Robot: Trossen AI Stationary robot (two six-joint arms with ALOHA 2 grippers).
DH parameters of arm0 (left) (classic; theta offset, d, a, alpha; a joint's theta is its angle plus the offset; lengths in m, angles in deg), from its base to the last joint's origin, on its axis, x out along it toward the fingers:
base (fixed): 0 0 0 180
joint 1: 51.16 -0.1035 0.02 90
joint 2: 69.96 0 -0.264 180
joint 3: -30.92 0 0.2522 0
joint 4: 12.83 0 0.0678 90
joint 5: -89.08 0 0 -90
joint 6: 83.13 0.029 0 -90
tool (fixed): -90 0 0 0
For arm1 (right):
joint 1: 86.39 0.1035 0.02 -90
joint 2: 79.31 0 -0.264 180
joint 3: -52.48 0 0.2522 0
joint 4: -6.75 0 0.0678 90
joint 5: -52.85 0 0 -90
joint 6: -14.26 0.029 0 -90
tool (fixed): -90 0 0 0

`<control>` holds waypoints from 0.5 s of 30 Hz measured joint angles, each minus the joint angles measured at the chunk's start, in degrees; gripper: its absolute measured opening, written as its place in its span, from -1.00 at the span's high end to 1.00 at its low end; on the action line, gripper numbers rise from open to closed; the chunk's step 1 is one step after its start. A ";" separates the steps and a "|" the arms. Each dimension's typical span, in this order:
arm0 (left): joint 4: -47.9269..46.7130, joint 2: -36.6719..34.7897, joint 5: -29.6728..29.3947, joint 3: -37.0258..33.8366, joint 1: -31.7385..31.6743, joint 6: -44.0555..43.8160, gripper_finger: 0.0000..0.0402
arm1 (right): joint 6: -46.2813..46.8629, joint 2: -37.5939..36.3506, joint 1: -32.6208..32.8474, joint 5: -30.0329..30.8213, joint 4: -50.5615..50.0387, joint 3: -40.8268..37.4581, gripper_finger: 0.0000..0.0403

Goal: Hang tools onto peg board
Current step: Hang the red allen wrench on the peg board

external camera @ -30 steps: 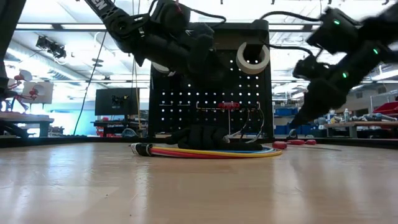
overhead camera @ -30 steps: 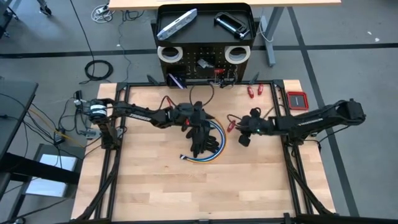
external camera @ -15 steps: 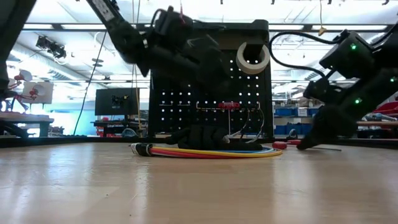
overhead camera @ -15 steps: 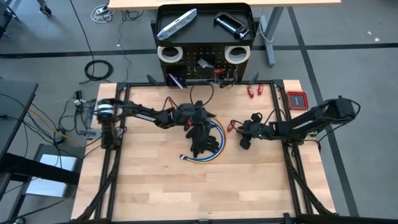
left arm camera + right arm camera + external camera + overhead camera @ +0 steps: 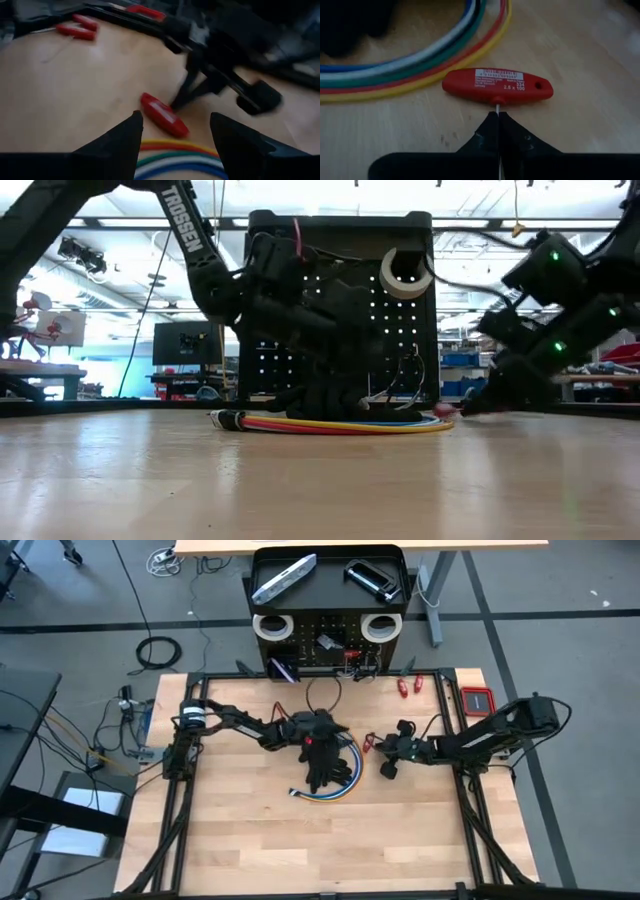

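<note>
A red T-handle tool [image 5: 497, 86] lies on the wooden table beside a coil of coloured cables [image 5: 335, 780]. My right gripper [image 5: 498, 120] is shut on its thin shaft; in the high view that gripper [image 5: 383, 745] reaches in from the table's right. My left gripper [image 5: 175, 132] is open, low over the cables, facing the red handle [image 5: 163, 120] from the left and touching nothing. The black peg board [image 5: 328, 650] stands at the far edge with two white tape rolls [image 5: 272, 627] on its face. A silver bar [image 5: 285, 578] and a black clamp [image 5: 372, 578] lie in its top tray. My right gripper pinches the tool's thin metal shaft [image 5: 498, 107] between its two fingers, just behind the red handle. The fingers slant down from the table's right and lie along the shaft. The handle lies flat on the wood next to the cable coil.
A dark bundle [image 5: 325, 765] lies on the cable coil. Two more red-handled tools [image 5: 408, 687] lie near the far right corner, beside a red box [image 5: 478, 700]. The near half of the table is bare wood [image 5: 320, 840].
My right gripper has come down to the table and shut on the red tool's shaft. My left gripper has sunk toward the cable coil, rolling a little, and has stayed open. The red tool and the cables lie where they were.
</note>
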 joint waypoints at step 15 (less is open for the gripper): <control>5.74 -2.41 5.03 0.02 -2.76 -9.83 -0.19 | -22.99 -12.55 0.82 9.12 -1.74 9.18 0.98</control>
